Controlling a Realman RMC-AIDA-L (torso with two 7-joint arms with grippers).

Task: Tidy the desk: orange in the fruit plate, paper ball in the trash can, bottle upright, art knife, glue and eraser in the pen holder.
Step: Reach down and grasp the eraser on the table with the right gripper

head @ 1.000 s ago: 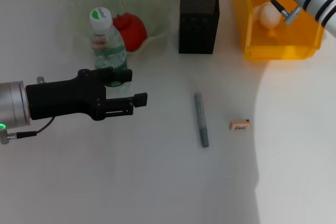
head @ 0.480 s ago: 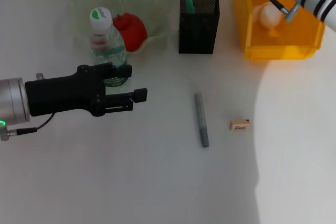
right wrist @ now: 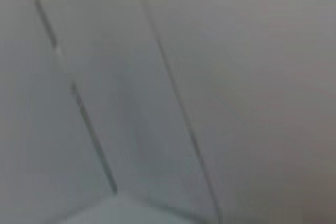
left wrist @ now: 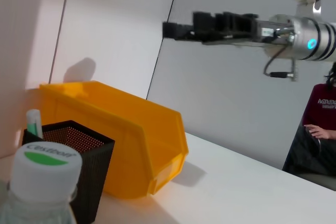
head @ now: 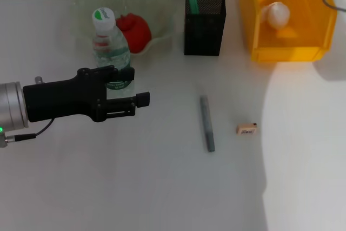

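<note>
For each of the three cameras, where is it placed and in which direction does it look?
Head view: above, looking down at the table; left gripper beside the upright bottle.
Left wrist view: low by the bottle, facing the pen holder, trash can and raised right gripper.
Right wrist view: only a bare wall.
Head and left wrist share bottle, holder, can.

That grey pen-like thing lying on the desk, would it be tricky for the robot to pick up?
Probably somewhat. The art knife lies flat on the table, slim and low, leaving fingers little to grip. It looks rigid, so it should not bend, and likely light. Its long narrow body might roll or skid if nudged sideways.
</note>
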